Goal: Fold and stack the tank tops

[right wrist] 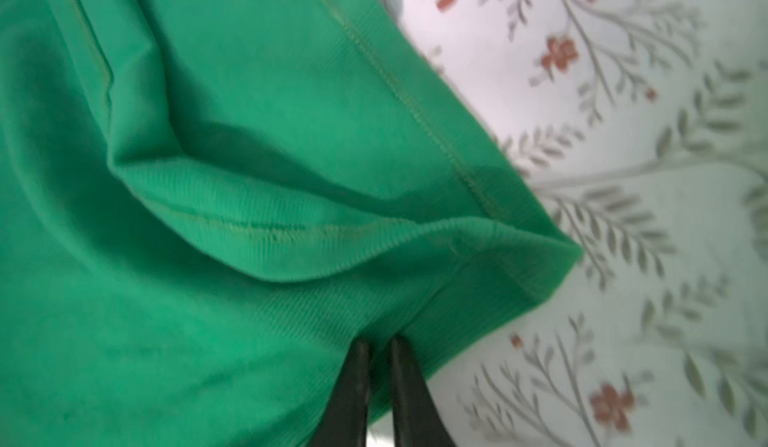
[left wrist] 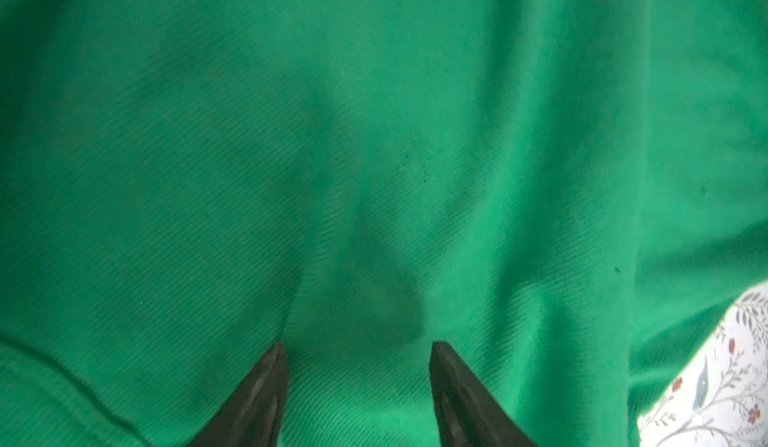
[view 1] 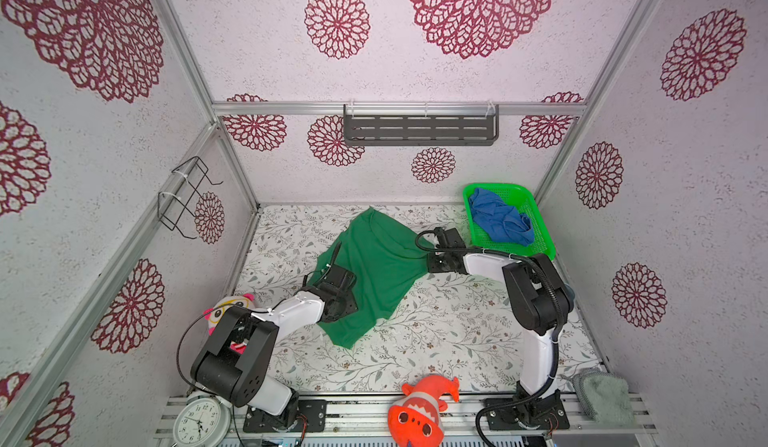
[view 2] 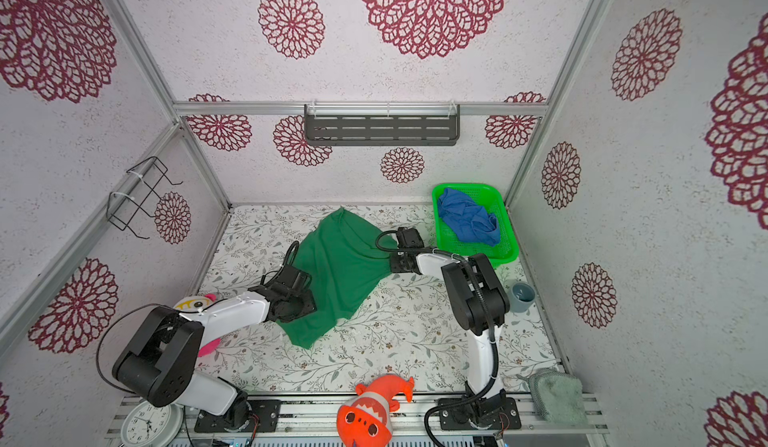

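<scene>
Green tank top (view 1: 376, 258) lay spread on floral table (view 1: 436, 332); right gripper (right wrist: 379, 343) pinched its hem, left gripper (left wrist: 359, 347) hovered unclenched above it.

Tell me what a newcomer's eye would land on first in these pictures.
First the green tank top, spread rumpled across the middle of the floral table, with the right tool pinching its edge and the left tool open over its cloth. Next the blue tank top, bunched in the bright green basket at the far right corner.
</scene>
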